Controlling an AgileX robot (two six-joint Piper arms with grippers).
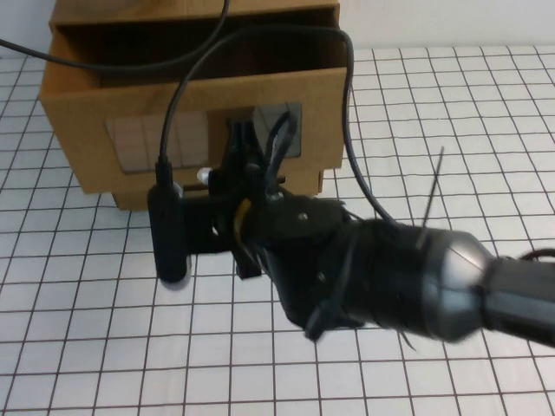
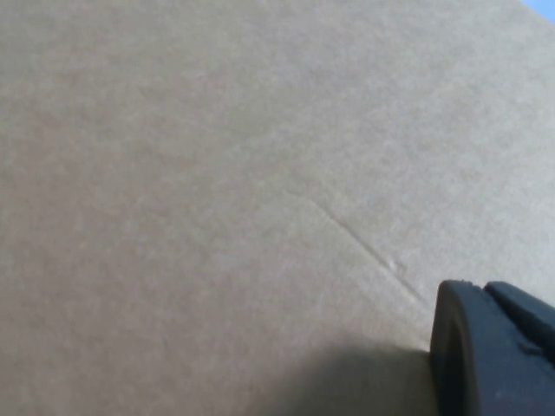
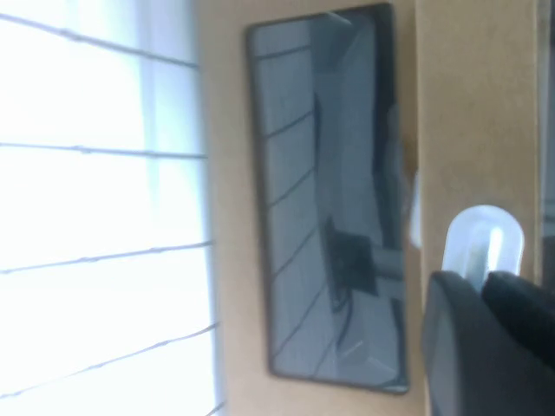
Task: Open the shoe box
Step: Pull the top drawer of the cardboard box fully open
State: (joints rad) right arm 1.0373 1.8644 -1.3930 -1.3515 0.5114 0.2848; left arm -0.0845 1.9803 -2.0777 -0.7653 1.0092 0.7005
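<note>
Here, the brown cardboard shoe box point(image 1: 199, 95) sits at the far left of the white, grid-lined table point(image 1: 87, 329). Its front panel faces the near side and carries a dark, rectangular, glossy window point(image 1: 156, 143). Along the top of the box, a dark gap shows between this front panel and the far cardboard edge.

The right arm reaches in from the near right across the middle of the table. The right gripper point(image 1: 244, 147) is pressed up to the front panel, right at the long edge of the window. Its pincer is drawn almost fully together. In the right wrist view, a small white rounded piece point(image 3: 484, 236) shows just beside one dark fingertip, against the cardboard next to the window. Whether the pincer has actually caught it cannot be told.

One black cable loops from the arm up over the top of the box; another hangs in from the far left.

The left gripper point(image 2: 494, 342) does not appear in the high view. Its own camera shows only plain brown cardboard very close up, with a faint crease running across it, so the gripper is right against the box. How far it is open cannot be told.
</note>
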